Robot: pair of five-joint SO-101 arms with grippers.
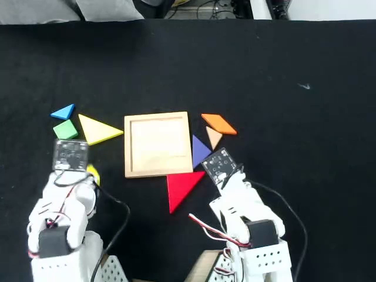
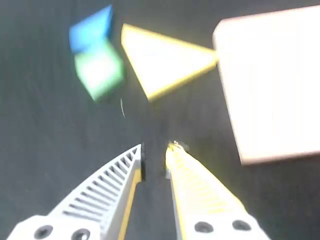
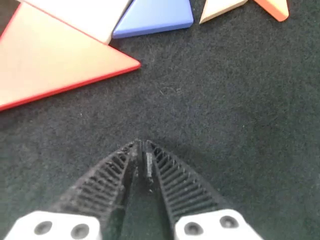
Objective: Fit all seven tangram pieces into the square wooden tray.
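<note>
Wooden tray lies empty at centre, yellow triangle at its 9 o'clock. My left gripper, narrowly parted, must widen before straddling it; right gripper rests closed.

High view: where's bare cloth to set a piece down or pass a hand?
Free: the broad cloth beyond the tray, everything right of the orange piece, and the strip in front of the tray, left of the red triangle. Crowded: tray's left side (yellow triangle, green square) and right side (tan piece, blue triangle).
</note>
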